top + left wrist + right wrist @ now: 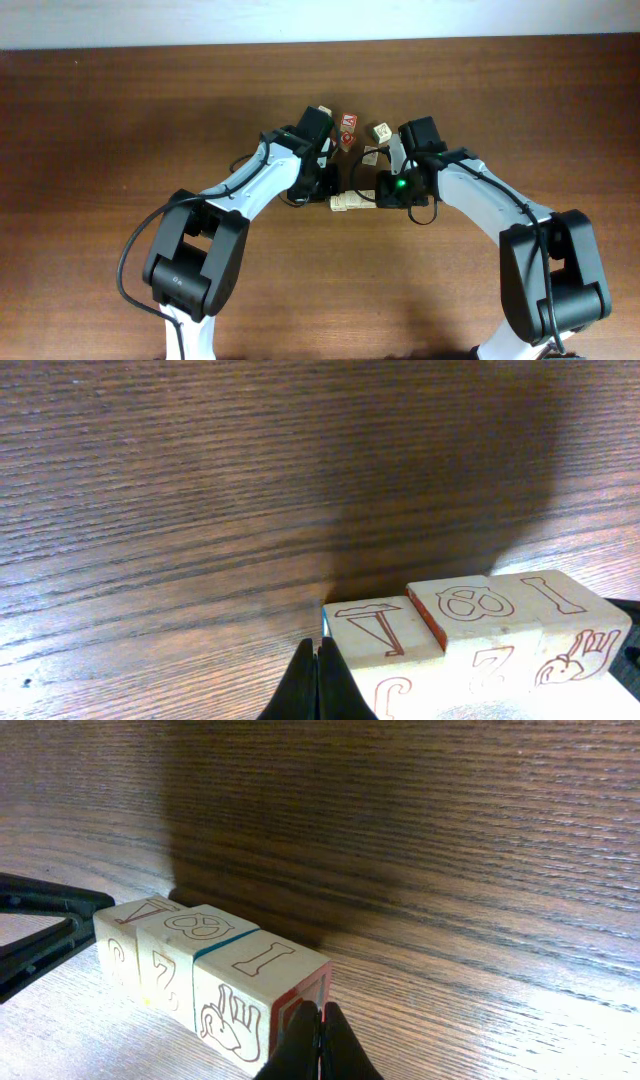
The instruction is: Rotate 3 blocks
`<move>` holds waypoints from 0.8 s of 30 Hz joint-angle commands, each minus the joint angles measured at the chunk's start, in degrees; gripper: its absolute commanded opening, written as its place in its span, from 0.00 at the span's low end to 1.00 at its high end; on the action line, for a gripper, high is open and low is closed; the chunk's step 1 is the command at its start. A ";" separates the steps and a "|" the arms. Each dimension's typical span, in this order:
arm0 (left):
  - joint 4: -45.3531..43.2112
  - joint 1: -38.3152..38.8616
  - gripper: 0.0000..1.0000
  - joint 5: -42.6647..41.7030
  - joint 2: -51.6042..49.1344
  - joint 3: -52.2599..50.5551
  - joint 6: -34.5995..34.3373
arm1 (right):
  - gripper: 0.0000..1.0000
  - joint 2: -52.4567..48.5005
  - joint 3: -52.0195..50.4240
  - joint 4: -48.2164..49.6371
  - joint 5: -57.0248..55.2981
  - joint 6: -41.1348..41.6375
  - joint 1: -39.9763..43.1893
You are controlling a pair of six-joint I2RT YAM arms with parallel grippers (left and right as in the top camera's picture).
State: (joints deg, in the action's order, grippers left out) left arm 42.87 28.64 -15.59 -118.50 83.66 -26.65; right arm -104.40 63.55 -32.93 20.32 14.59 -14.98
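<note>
**Three blocks in one row, both grippers pressed shut at its ends**

Three blocks point(352, 203) lie side by side on the counter point(120, 120), touching one another. They sit in the gap between your two arms, near the middle of the counter.

In the right wrist view their top faces are outlined in brown. The far block point(140, 915) shows an A-like letter, the middle block point(195, 930) a rounded figure like an 8, and the near block point(260, 960) an I. The near block also has a hand drawn on its side and a red border on its end face. The row is not quite flush: your left wrist view shows a small step between the A-like block and the middle one.

Your left gripper point(318, 680) has its fingers pressed together with nothing between them. Its tip sits right against the outer edge of the A-like block.

Your right gripper point(322, 1040) is likewise pressed together and empty. Its tip touches the red-bordered end of the near block. The row therefore sits between the two tips, one at each end.

Farther up the counter, apart from the row, you can see a red-printed cube point(347, 128) and a green-printed cube point(381, 131) close to each other. Their letters are too small to read from overhead.
</note>
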 commanded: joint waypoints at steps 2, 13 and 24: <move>-0.42 0.46 0.00 -1.55 2.16 0.11 -0.35 | 0.04 3.48 1.42 -0.07 3.50 0.02 -0.44; -0.96 0.44 0.00 -0.48 2.16 -0.07 -0.35 | 0.04 3.87 5.29 -2.47 1.75 -0.02 -4.44; -4.76 -1.46 0.00 -0.46 2.05 -3.98 -1.18 | 0.04 3.87 6.67 -2.45 0.00 -0.22 -9.81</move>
State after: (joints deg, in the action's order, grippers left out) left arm 38.59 26.96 -13.15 -118.48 80.34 -27.11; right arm -100.44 70.30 -35.09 19.62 14.59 -23.18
